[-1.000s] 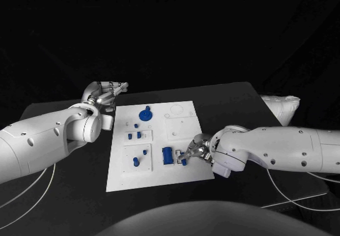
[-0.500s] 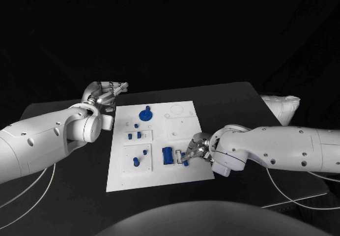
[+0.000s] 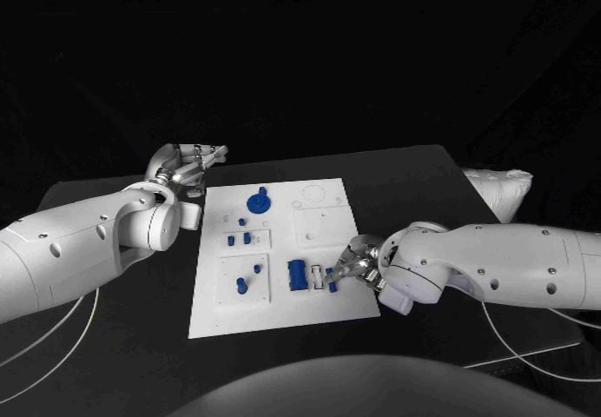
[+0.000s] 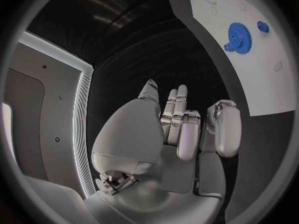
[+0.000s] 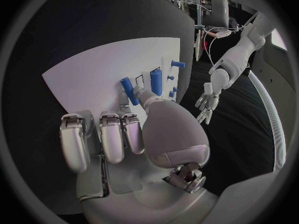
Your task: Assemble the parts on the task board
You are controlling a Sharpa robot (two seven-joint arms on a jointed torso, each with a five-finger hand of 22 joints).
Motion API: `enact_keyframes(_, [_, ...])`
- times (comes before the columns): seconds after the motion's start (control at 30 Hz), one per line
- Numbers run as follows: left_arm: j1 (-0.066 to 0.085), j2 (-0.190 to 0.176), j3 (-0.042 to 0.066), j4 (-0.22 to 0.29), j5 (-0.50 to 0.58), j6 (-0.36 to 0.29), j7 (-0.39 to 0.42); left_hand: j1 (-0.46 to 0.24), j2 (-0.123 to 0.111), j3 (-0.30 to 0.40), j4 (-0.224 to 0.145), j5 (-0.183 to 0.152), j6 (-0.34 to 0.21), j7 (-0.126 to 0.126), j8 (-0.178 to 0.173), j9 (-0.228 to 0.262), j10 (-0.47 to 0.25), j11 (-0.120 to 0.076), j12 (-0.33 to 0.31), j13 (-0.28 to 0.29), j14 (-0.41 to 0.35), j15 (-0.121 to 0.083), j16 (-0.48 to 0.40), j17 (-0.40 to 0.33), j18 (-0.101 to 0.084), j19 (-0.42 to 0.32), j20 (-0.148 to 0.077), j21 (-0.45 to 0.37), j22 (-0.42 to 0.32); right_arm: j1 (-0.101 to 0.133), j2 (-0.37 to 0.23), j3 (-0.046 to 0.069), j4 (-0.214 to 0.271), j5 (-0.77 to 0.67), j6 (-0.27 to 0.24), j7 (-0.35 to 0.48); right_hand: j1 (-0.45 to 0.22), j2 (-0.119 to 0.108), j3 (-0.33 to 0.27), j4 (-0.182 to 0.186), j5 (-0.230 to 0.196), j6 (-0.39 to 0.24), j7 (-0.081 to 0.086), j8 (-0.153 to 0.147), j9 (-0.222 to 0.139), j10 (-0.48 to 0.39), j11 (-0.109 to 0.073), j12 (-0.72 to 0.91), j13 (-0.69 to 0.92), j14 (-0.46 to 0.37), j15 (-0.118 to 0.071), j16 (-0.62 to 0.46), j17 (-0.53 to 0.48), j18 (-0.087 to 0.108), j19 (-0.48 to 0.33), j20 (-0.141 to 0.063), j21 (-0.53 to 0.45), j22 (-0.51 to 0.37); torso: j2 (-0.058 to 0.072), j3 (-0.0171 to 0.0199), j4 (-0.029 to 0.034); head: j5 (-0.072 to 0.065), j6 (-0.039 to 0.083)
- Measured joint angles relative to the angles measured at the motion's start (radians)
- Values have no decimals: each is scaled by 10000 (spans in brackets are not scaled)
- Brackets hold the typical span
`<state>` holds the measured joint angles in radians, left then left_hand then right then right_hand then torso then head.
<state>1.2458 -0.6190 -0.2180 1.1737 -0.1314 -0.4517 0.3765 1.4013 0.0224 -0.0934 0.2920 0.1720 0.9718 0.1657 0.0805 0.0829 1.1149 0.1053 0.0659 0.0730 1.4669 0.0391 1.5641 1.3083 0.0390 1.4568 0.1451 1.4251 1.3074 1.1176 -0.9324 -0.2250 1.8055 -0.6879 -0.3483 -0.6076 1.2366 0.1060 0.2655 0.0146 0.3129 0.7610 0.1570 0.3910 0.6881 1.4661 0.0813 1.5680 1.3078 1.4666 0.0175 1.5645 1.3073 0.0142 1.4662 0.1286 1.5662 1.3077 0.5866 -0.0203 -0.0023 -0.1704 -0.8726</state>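
Observation:
The white task board (image 3: 269, 304) lies mid-table, carrying a blue gear (image 3: 257, 202), a blue block (image 3: 297, 274) and several small blue pegs. My right hand (image 3: 353, 268) sits at the board's near right edge, just right of the block. In the right wrist view its thumb and a curled finger pinch a tilted blue peg (image 5: 129, 91) over the board (image 5: 93, 74), near the block (image 5: 156, 81). My left hand (image 3: 186, 167) hovers off the board's far left corner, two fingers straight, two curled, and holding nothing (image 4: 177, 129). The gear (image 4: 238, 35) lies ahead of it.
A pale padded object (image 3: 501, 189) sits at the table's right edge. White cables (image 3: 526, 356) trail off the near right and near left of the table. My left hand (image 5: 207, 95) appears beyond the board in the right wrist view.
My right hand has edged slightly rightward with the small blue peg at its fingertips. The left hand and the other parts have not moved.

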Motion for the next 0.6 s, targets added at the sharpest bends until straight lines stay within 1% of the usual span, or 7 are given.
enact_keyframes(0.03, [0,-1,0,0,-1,0,-1,0,0,0,0,0,0,0,0,0,0,0,0,0,0,0,0,0,0,0,0,0,0,-2,-21,-1,8,85,-32,39,0,0,44,-40,0,5,5,-4,-206,0,0,0,0,0,0,0,0,0,0,0,0,0,1,0,0,1,0])
enact_keyframes(0.07, [0,-1,0,0,-2,1,-1,0,0,0,0,0,0,0,0,0,0,0,0,0,0,0,0,0,0,0,0,0,0,-4,-46,-4,23,205,-74,94,0,1,115,-109,0,4,5,-5,-278,0,0,0,0,0,0,0,0,0,0,0,0,0,1,-1,0,3,0])
enact_keyframes(0.13, [0,-3,0,1,-3,1,-3,0,0,0,0,0,0,0,0,0,0,0,0,0,0,0,0,0,0,0,0,0,0,-4,-84,-5,51,359,-126,167,1,1,342,-335,0,12,2,-5,-827,0,0,0,0,0,1,0,0,-1,0,0,0,0,0,-1,2,12,0])
enact_keyframes(0.17, [0,-3,0,1,-4,2,-4,0,0,0,0,0,0,0,0,0,0,0,0,0,0,0,0,0,0,0,0,0,0,-4,-106,-5,66,433,-150,200,1,1,361,-353,0,47,-3,-44,-1054,0,0,0,0,0,0,0,0,0,0,0,0,-1,0,-1,3,14,0])
enact_keyframes(0.23, [0,-3,0,2,-6,3,-6,0,0,0,0,0,0,0,0,0,0,0,0,0,0,0,0,0,0,0,0,0,0,-4,-150,-12,94,584,-197,272,1,2,432,-423,0,59,-13,-66,-1364,0,0,0,-1,0,1,0,3,0,0,0,0,-1,0,0,3,23,0])
enact_keyframes(0.53, [0,-2,0,-6,-25,8,-12,0,0,0,0,0,0,0,0,-1,0,0,0,0,0,0,0,0,0,0,0,0,0,2,-122,-30,43,1019,-294,471,27,27,484,-476,-57,143,-28,-210,-1503,0,1,0,-2,0,1,0,8,0,0,1,0,-2,-7,-11,4,25,0])
enact_keyframes(0.6, [0,-1,0,-9,-35,9,-13,0,0,0,0,0,0,0,0,-1,0,0,0,0,0,0,0,0,1,0,0,0,0,6,-50,-30,-20,1094,-294,506,27,27,483,-476,-112,179,7,-210,-1510,0,1,0,-2,0,1,0,7,0,0,1,0,-2,-10,-11,5,18,0])
